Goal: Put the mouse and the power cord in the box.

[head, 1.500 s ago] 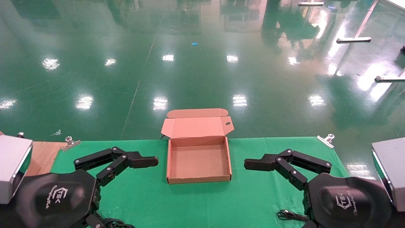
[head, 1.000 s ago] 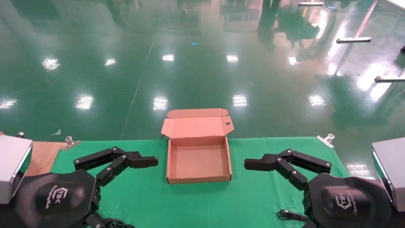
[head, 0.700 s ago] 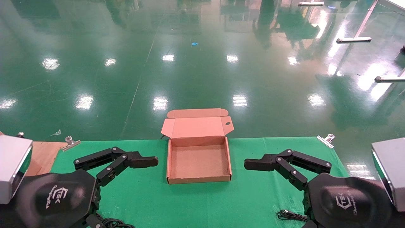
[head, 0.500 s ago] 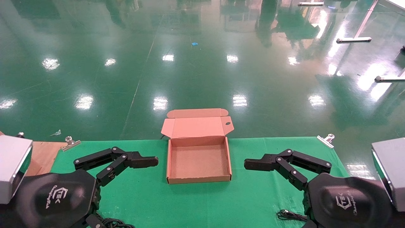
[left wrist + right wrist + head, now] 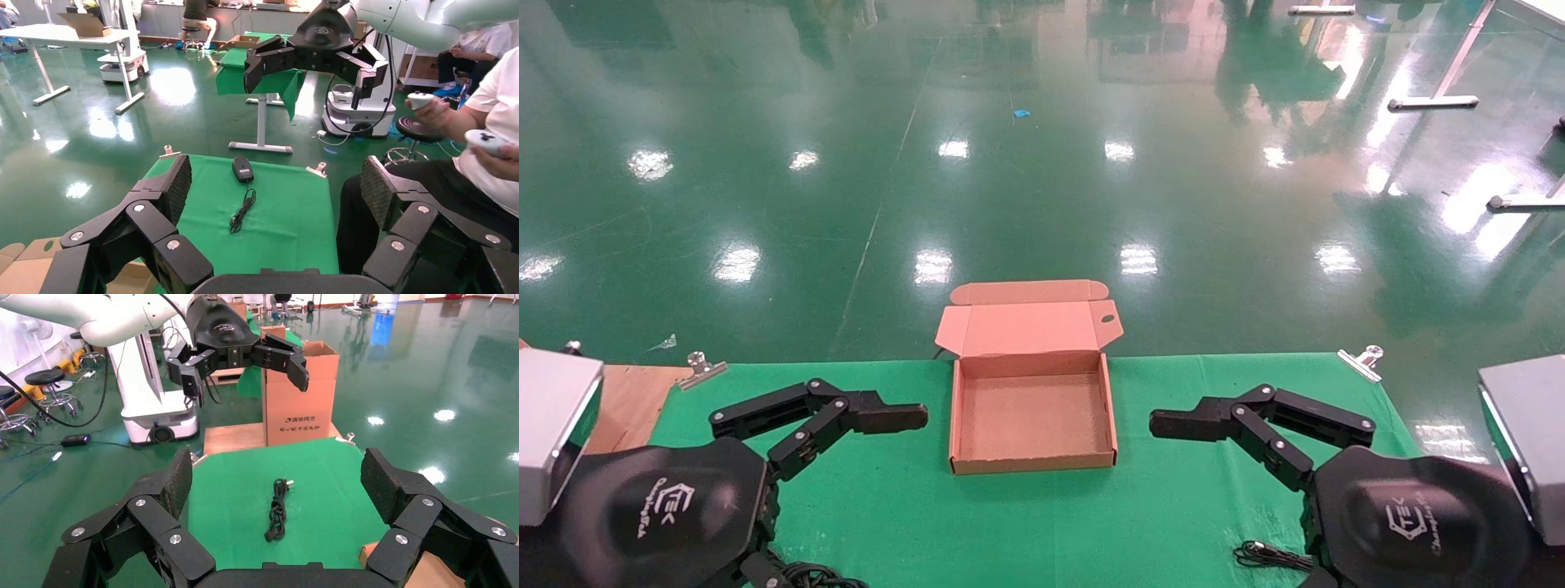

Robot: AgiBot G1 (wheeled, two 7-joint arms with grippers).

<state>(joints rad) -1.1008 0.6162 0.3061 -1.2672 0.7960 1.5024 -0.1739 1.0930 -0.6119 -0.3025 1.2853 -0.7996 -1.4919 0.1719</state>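
The brown box (image 5: 1032, 464) lies open and empty at the middle of the green table, lid folded back. My left gripper (image 5: 275, 177) hangs open to the left of it, one finger (image 5: 887, 416) pointing at the box. My right gripper (image 5: 276, 462) hangs open to the right, its finger (image 5: 1185, 423) likewise toward the box. The black mouse (image 5: 243, 169) rests on the cloth at the table's right end, hidden under my right gripper in the head view, where only its thin cable (image 5: 1267, 555) shows. The power cord (image 5: 278, 509) lies bundled at the left end, mostly hidden in the head view.
A printed carton (image 5: 300, 395) stands on a wooden board (image 5: 625, 400) off the table's left end. Metal clips (image 5: 703, 369) (image 5: 1362, 361) hold the cloth at the far corners. A seated person (image 5: 489, 141) is beyond the right end.
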